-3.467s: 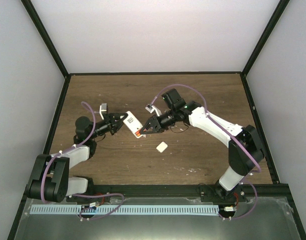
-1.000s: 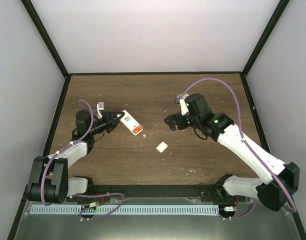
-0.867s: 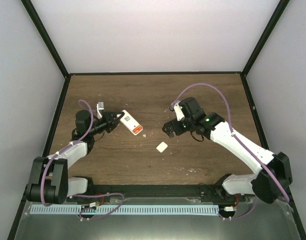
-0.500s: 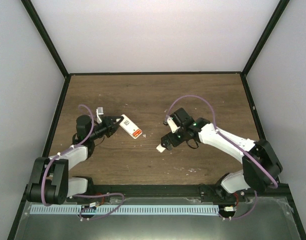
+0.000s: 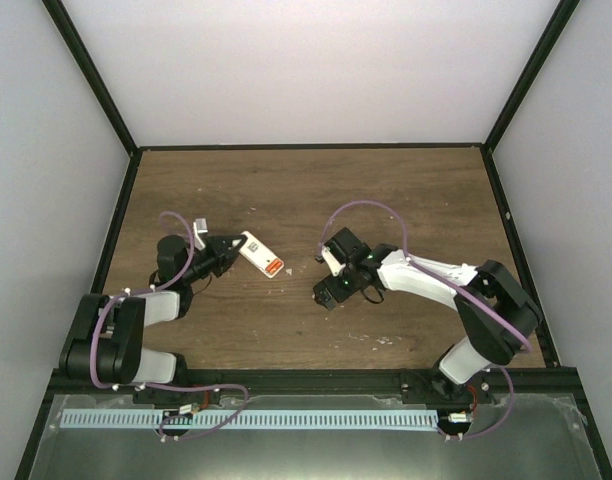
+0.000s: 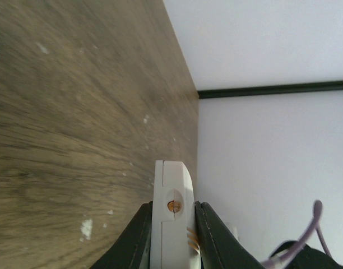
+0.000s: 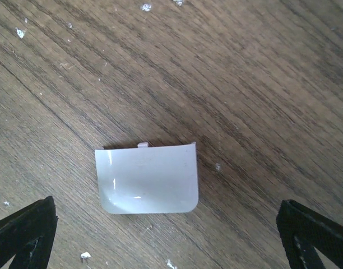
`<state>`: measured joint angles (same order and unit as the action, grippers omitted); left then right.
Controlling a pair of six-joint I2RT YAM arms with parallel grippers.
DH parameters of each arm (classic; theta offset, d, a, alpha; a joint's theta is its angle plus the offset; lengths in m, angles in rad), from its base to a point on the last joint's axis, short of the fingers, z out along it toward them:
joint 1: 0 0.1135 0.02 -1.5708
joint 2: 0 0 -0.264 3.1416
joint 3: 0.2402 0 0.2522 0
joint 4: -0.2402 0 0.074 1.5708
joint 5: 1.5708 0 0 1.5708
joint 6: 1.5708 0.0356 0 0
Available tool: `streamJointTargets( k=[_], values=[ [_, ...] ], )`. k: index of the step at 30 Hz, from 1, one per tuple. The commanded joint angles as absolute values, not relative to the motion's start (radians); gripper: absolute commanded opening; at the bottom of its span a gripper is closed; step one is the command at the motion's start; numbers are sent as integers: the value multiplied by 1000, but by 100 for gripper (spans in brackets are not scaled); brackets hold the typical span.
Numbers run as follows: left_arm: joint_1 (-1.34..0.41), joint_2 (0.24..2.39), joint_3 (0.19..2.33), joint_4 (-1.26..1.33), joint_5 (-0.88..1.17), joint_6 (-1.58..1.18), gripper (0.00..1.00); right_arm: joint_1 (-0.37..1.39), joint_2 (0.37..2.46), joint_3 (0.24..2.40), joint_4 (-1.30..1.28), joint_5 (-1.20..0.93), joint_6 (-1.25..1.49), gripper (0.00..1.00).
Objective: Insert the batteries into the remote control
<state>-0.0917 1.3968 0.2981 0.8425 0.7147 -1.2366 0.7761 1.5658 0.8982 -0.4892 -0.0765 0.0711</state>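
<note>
Remote control (image 5: 254, 248): white, slim, orange battery (image 5: 273, 266) at 1 end.
Left end effector (image 6: 172, 212): clamped on the remote control's sides.
Right end effector (image 7: 168, 228): spread wide above white battery cover (image 7: 147, 178) on desk (image 7: 272, 84).

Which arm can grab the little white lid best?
Right. The right gripper hangs open straight above the lid on the table; the left gripper is busy, shut on the remote control.

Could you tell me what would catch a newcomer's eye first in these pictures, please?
The white remote control, clamped in the left gripper left of centre, orange showing at its free end. Then the small white cover piece lying flat on the wooden table, with the right gripper open and poised directly over it.
</note>
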Motion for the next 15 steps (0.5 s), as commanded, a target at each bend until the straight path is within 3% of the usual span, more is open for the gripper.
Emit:
streamJointTargets(
  k=[1, 6, 15],
  values=[
    [-123, 1431, 279, 956, 591, -1221, 0, 795, 1590, 896, -444, -65, 53, 100],
    [-202, 1448, 317, 904, 497, -1173, 0, 809, 1622, 899, -445, -68, 37, 95],
    [-240, 1606, 235, 1191, 415, -1249, 0, 830, 1662, 888, -445, -45, 26, 82]
  ],
)
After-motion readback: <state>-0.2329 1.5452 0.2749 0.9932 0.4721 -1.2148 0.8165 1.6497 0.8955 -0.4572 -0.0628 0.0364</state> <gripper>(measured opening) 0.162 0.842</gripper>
